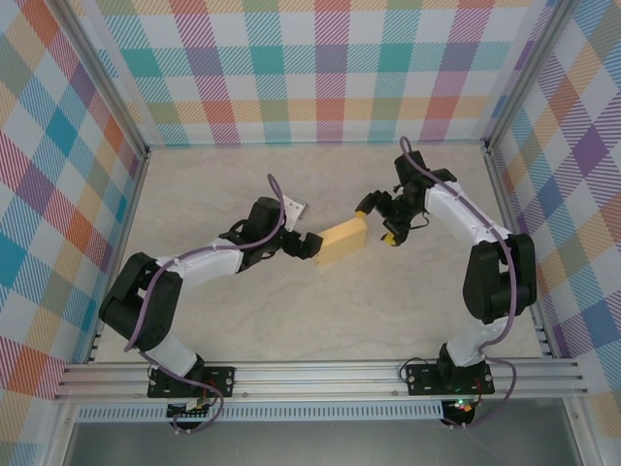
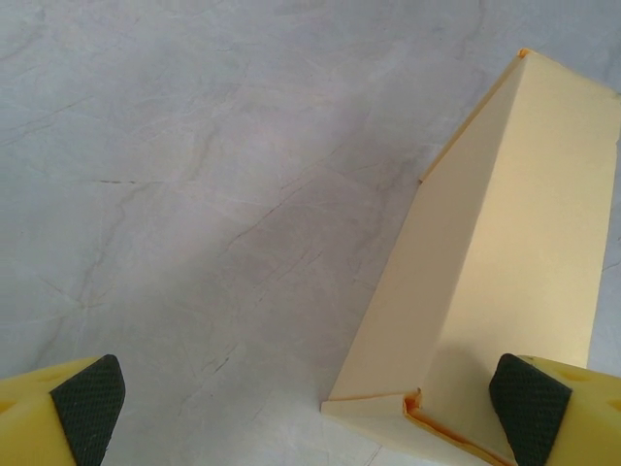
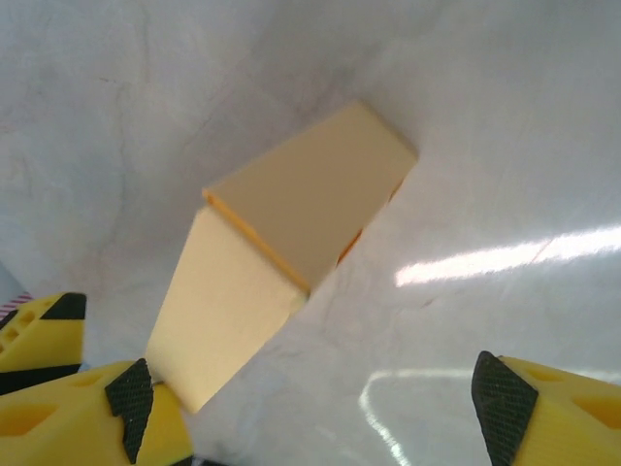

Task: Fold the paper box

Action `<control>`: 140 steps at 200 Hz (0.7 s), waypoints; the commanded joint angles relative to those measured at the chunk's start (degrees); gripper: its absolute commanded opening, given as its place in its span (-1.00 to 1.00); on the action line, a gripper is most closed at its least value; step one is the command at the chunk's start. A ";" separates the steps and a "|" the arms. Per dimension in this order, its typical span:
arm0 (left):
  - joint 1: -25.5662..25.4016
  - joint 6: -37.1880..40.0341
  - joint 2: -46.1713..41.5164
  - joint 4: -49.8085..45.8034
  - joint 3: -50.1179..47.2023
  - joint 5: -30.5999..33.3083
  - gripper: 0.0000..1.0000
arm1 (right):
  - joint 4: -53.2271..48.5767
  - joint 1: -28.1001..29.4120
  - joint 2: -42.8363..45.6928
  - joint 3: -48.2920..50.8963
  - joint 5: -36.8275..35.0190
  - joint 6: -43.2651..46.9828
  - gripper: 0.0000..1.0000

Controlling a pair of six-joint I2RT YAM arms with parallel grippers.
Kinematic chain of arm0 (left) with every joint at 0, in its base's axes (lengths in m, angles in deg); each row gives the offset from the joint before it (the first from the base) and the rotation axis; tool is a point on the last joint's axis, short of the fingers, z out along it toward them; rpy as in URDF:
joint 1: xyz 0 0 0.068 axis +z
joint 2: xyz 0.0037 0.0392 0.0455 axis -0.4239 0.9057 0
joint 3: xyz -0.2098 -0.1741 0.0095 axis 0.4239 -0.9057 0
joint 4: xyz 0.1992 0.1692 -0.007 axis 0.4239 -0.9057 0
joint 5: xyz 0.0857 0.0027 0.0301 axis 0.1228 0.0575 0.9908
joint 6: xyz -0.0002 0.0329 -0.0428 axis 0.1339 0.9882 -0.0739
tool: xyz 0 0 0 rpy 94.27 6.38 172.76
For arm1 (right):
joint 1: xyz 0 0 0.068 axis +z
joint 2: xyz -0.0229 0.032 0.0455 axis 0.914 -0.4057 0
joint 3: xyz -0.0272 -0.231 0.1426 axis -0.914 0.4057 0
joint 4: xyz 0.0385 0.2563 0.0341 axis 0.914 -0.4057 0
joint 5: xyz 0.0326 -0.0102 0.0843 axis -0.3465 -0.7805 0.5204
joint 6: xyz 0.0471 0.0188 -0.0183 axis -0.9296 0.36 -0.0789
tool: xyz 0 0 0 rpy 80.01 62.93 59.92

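Note:
The paper box [image 1: 343, 238] is a small closed block of pale yellow-orange card lying on the table between my two grippers. My left gripper [image 1: 303, 245] is at its left end, jaws wide open. In the left wrist view the box [image 2: 505, 243] runs up along the right side, its near corner just inside the right fingertip [image 2: 529, 398]; the left gripper [image 2: 309, 408] grips nothing. My right gripper [image 1: 380, 219] is at the box's right end, open. In the right wrist view the box [image 3: 291, 233] lies ahead, one end close beside the left fingertip [image 3: 131, 396] of the right gripper [image 3: 315, 398].
The pale marbled table [image 1: 243, 320] is walled by plaid panels [image 1: 320, 68] at the back and both sides. Aluminium rails [image 1: 320, 374] run along the near edge by the arm bases. Bare table lies behind and in front of the box.

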State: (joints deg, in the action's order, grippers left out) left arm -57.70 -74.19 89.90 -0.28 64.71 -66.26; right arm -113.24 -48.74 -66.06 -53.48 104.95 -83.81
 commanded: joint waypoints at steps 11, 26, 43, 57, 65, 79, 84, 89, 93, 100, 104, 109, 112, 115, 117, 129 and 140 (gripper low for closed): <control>-0.97 3.10 2.85 -9.10 -3.12 5.40 1.00 | 4.14 8.03 -2.16 -1.59 2.73 -26.83 0.76; -1.02 2.86 2.96 -8.62 -3.26 5.41 1.00 | 5.08 9.56 -5.16 -2.93 1.49 -31.93 0.76; -1.04 2.71 2.79 -8.24 -3.40 5.27 1.00 | 6.80 10.16 -7.59 -2.89 -0.44 -36.24 0.74; -1.04 2.67 2.49 -8.26 -3.49 5.05 1.00 | 6.78 10.52 -9.23 -3.17 -2.38 -37.69 0.72; -1.02 2.73 2.31 -8.20 -3.45 4.82 1.00 | 6.48 10.62 -10.04 -3.31 -3.14 -38.09 0.70; -1.04 2.75 1.86 -8.22 -3.42 4.65 1.00 | 6.51 10.63 -11.38 -3.27 -3.05 -38.09 0.62; -1.04 2.71 1.61 -8.25 -3.41 4.49 1.00 | 6.84 10.63 -11.66 -3.02 -2.87 -38.05 0.56; -1.03 2.67 1.32 -8.50 -3.20 4.41 1.00 | 7.48 10.63 -11.86 -2.70 -2.69 -38.01 0.51; -1.04 2.51 1.02 -8.88 -2.92 4.22 1.00 | 7.62 10.67 -11.99 -2.47 -2.60 -38.01 0.47; -1.04 2.12 0.46 -10.38 -1.87 3.65 1.00 | 8.01 10.71 -11.99 -1.96 -2.50 -37.95 0.40; -1.04 1.82 0.02 -11.82 -0.78 3.11 1.00 | 8.55 10.72 -11.91 -1.63 -2.50 -37.73 0.36; -1.00 1.54 -0.68 -13.93 0.78 2.12 1.00 | 9.32 10.72 -11.82 -1.25 -2.54 -37.33 0.33; -1.02 1.18 -1.16 -14.99 1.89 1.57 1.00 | 9.65 10.72 -11.74 -1.09 -2.70 -37.05 0.31; -1.04 0.86 -1.70 -16.07 2.85 0.99 1.00 | 10.06 10.74 -11.60 -0.85 -2.75 -36.73 0.28; -1.04 0.70 -2.16 -16.58 3.37 0.65 1.00 | 10.57 10.72 -11.56 -0.72 -2.76 -36.42 0.27; -1.04 -0.53 -5.30 -18.04 6.14 -1.57 1.00 | 15.54 10.69 -11.07 0.74 -2.06 -33.97 0.23; -0.94 -1.26 -8.48 -18.02 7.49 -1.84 1.00 | 21.25 10.72 -10.47 2.66 -1.10 -31.39 0.19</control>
State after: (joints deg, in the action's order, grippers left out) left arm -58.01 -74.45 88.00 -9.59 68.30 -66.00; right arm -101.21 -38.27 -77.38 -54.15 102.70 -119.15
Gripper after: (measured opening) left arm 0.999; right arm 0.612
